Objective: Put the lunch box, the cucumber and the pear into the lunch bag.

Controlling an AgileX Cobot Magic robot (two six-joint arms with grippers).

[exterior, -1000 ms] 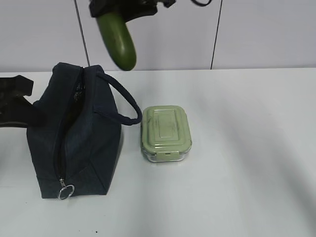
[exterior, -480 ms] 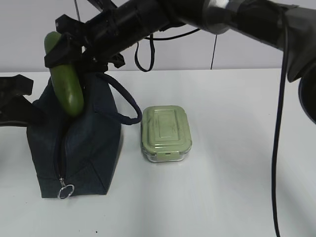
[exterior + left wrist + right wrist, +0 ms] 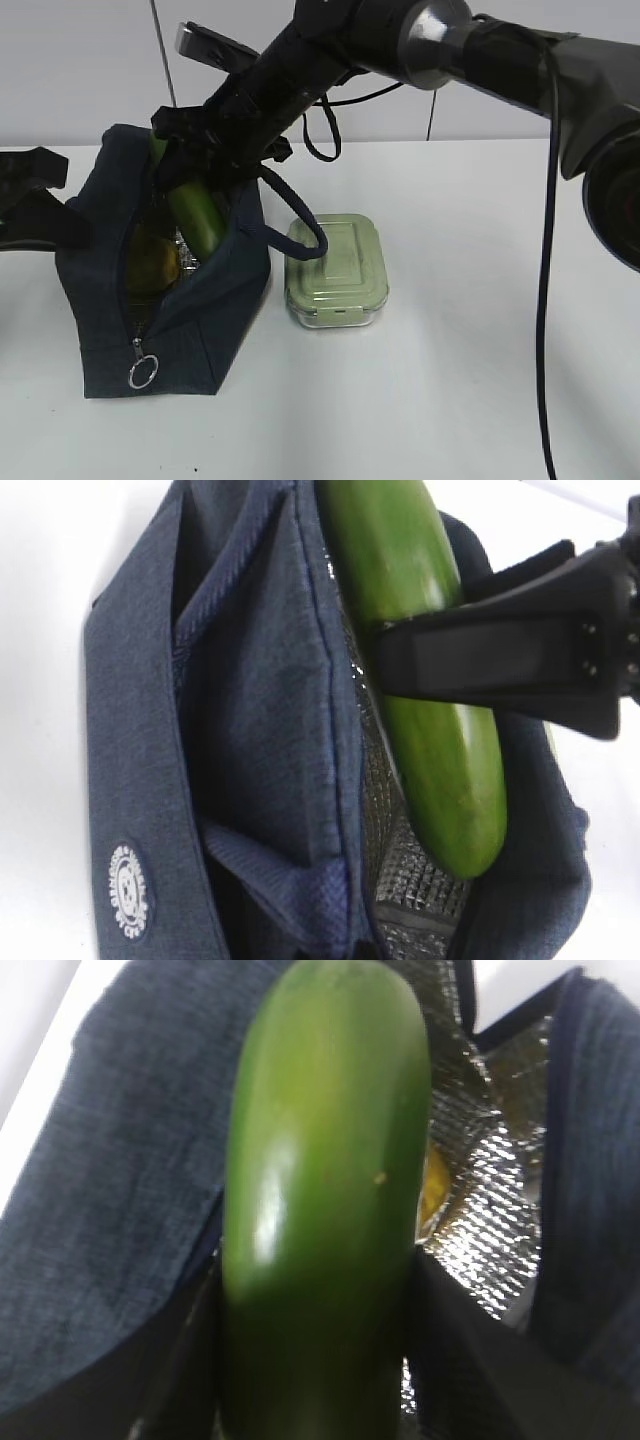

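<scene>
The right gripper (image 3: 190, 185) clamps the cucumber (image 3: 198, 215) between its two fingers, one black finger (image 3: 480, 665) lying across the cucumber's middle. The cucumber points down at a slant, its rounded lower end inside the open mouth of the lunch bag (image 3: 200, 310). The pear (image 3: 152, 262), yellow, lies inside the bag just beside the cucumber tip. The lunch box (image 3: 336, 270) stands on the white table (image 3: 480, 380) just right of the bag, under the bag's loop handle (image 3: 300, 225). The left gripper (image 3: 35, 205) sits against the bag's left side, fingers pressed together. A round white-stitched badge (image 3: 130, 890) marks the bag's outer wall; its lettering cannot be read. The bag is woven navy fabric with crinkled silver lining (image 3: 485, 1210); a metal ring pull (image 3: 142, 372) hangs from the zipper. The cucumber skin is smooth and glossy.
</scene>
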